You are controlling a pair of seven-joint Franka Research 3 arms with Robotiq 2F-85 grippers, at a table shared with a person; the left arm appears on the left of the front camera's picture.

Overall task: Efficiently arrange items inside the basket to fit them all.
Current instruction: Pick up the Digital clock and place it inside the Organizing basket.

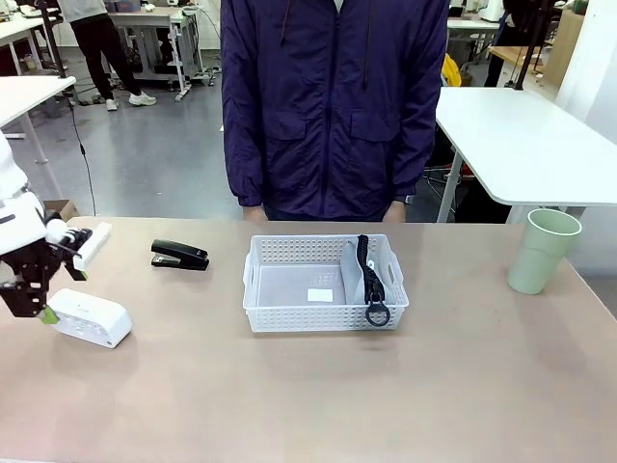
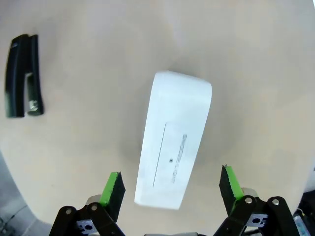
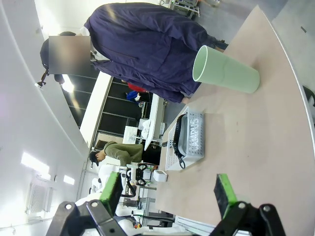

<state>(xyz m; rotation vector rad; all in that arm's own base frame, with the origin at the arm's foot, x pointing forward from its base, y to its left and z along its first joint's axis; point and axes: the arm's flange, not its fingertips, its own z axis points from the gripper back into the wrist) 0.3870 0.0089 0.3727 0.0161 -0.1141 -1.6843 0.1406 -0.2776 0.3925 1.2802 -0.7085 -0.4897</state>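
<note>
The small white box [image 2: 174,140] lies flat on the bench [image 2: 98,59], well left of the basket [image 1: 323,316], its long axis running crosswise between the pads [image 2: 112,187] of the left claw [image 2: 171,181], which hangs wide open over it.

Open lab hall, several white worktables [image 1: 525,135]
</note>
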